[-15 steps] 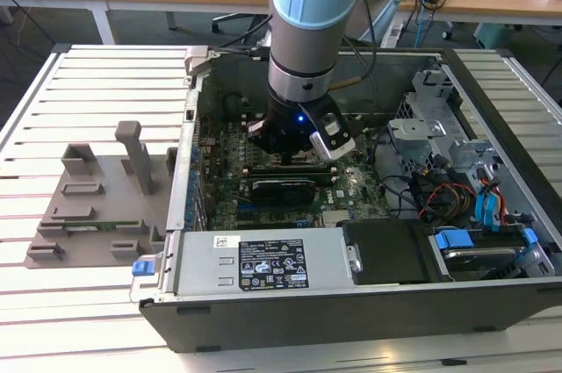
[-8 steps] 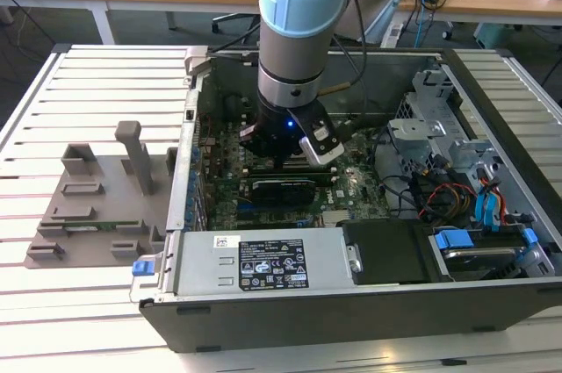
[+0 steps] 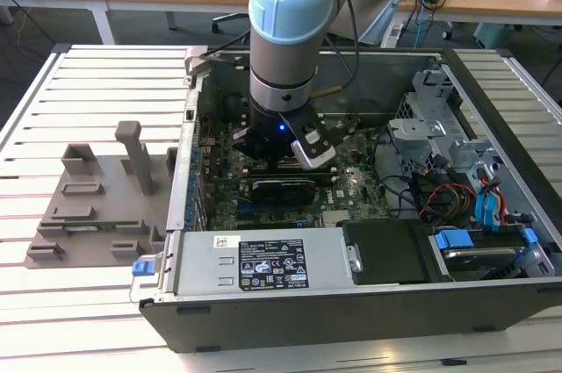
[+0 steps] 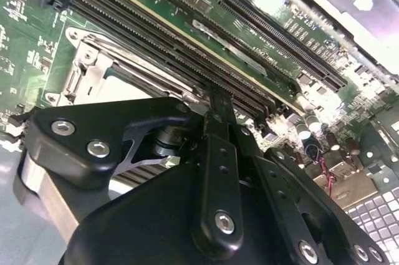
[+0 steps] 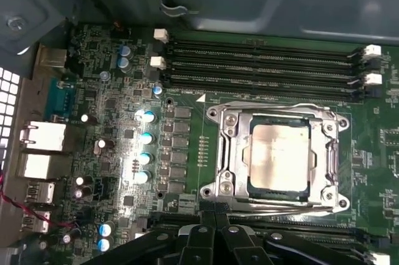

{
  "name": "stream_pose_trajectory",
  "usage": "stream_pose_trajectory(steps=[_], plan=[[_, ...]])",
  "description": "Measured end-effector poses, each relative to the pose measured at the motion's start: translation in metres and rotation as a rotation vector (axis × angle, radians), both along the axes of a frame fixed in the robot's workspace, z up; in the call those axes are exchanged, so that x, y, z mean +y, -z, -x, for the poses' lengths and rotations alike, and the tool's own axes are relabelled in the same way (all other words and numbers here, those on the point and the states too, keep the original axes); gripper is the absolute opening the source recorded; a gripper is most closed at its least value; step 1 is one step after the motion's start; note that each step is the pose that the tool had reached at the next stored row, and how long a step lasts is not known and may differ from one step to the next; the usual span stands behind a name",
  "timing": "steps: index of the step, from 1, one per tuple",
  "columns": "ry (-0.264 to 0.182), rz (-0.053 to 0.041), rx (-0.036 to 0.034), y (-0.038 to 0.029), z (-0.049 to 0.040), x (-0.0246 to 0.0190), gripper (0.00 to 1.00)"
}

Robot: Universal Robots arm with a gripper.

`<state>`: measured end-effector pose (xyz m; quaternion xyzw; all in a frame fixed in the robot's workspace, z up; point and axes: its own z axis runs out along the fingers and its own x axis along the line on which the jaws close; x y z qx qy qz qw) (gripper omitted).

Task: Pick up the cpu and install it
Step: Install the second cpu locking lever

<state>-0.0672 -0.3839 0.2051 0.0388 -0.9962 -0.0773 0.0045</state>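
The jaws of the black gripper (image 5: 212, 246) are shut; in both wrist views we see only its dark linkages, and we see nothing held in them. Just beyond the gripper in the first wrist view, at centre right, the small flat square cpu (image 5: 278, 154) with its silvery-grey top lies seated inside the silver metal-framed socket (image 5: 218, 153) on the green motherboard (image 5: 112, 134). Black memory slots (image 5: 262, 62) run just above the socket. In the exterior view's centre, the grey-and-blue robot arm (image 3: 285, 22) reaches down into the open grey computer case (image 3: 351, 312), whose silver power supply (image 3: 263, 261) carries a black label, too small for us to read.
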Motion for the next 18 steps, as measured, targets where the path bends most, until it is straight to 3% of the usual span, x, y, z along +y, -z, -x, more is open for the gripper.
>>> stream_pose_trajectory(steps=[7, 18], plan=[[-0.035, -0.0072, -0.0003, 0.0032, 0.0001, 0.0051, 0.11], [-0.043, -0.0136, -0.0004, 0.0046, 0.0002, 0.0062, 0.11]])
